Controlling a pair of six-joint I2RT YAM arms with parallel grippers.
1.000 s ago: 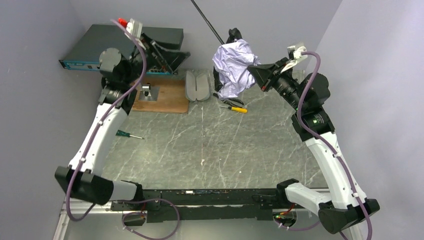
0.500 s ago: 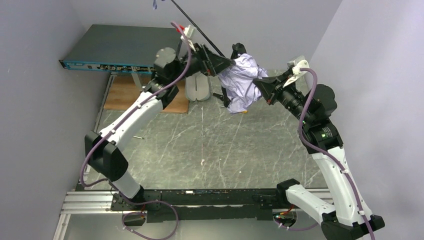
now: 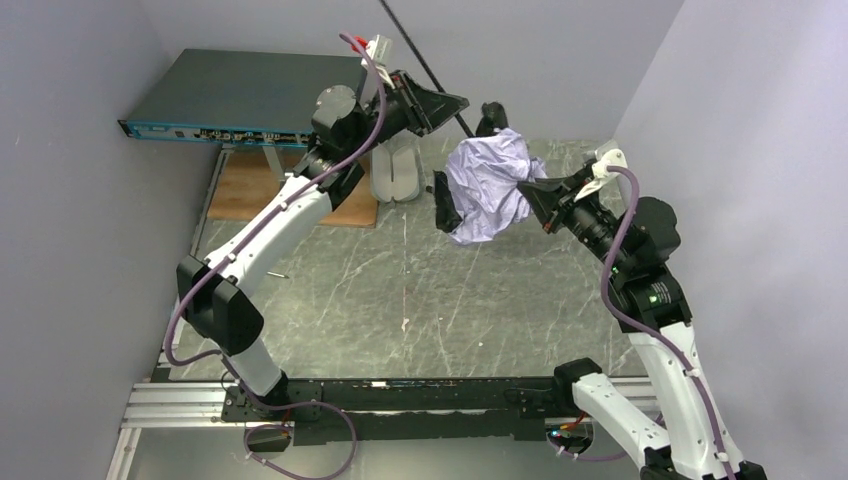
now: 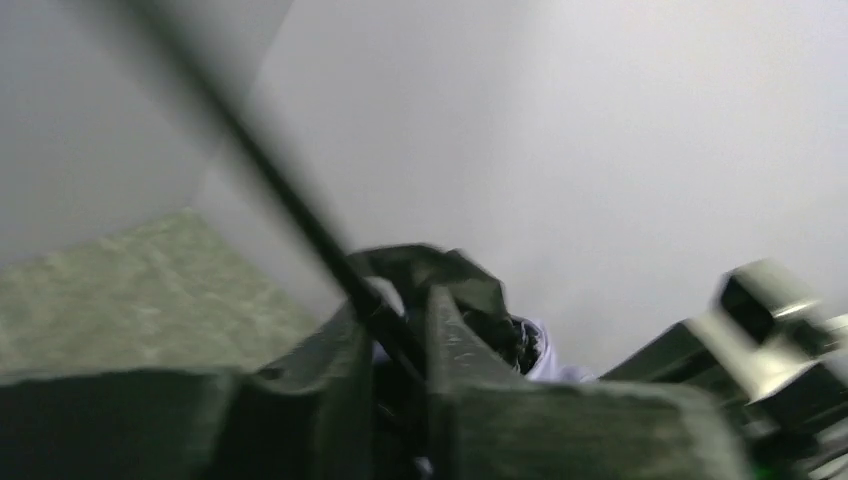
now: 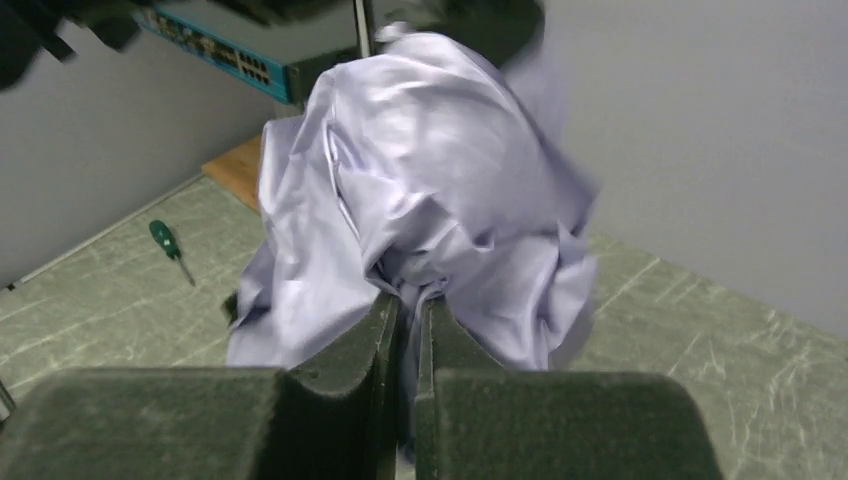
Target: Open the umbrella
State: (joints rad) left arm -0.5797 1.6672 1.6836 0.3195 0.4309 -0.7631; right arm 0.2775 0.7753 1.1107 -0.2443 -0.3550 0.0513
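Currently pinching umbrella (image 3: 487, 180) fabric, aloft over the table (image 3: 400, 290), in the fully closed right gripper (image 5: 405, 310); farther back, clamping the thin shaft (image 4: 280, 195) in the left gripper (image 4: 395, 330), jaws narrowed. Risking fabric slipping or tearing if pulling off-axis.

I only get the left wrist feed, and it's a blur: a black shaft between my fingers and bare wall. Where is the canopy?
Observer: In the top view the canopy is a bunched lavender bundle close to the left gripper, on the right arm's side. It is not spread.
Operator: Is anything holding it?
Observer: Yes. The right wrist view shows the right gripper shut on a fold of it.
Operator: And where does the shaft go?
Observer: The shaft slants from the bundle past the left gripper and out of the top edge of the top view.
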